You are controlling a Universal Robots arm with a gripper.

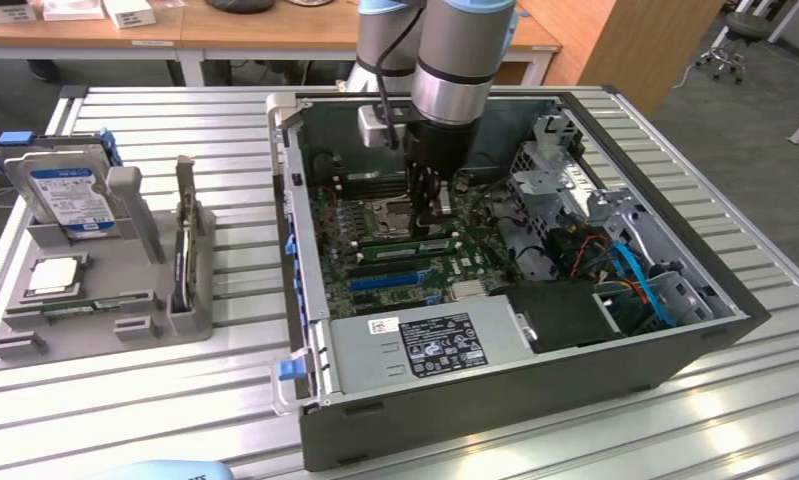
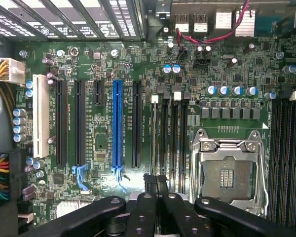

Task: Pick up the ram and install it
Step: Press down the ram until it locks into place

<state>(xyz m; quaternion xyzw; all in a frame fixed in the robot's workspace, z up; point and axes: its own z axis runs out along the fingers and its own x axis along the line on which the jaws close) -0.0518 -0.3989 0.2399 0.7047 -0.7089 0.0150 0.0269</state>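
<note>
The ram (image 1: 402, 245), a long green stick, stands on edge in the memory slots beside the silver processor socket (image 1: 376, 214) inside the open computer case (image 1: 506, 395). My gripper (image 1: 434, 212) reaches straight down into the case, its tip just above the stick's middle. In the wrist view my gripper (image 2: 156, 181) is shut, the black fingers pressed together with nothing visible between them. It hovers over the dark memory slots (image 2: 170, 133) next to the socket (image 2: 228, 173). I cannot tell whether the tip touches the stick.
A grey parts tray (image 1: 26, 350) on the exterior view's left holds a blue-labelled hard drive (image 1: 68, 195) and a square silver processor chip (image 1: 55, 275). Inside the case are the power supply (image 1: 426, 345), drive cage (image 1: 566, 180) and blue cables (image 1: 639, 280). Expansion slots (image 2: 117, 123) line the board.
</note>
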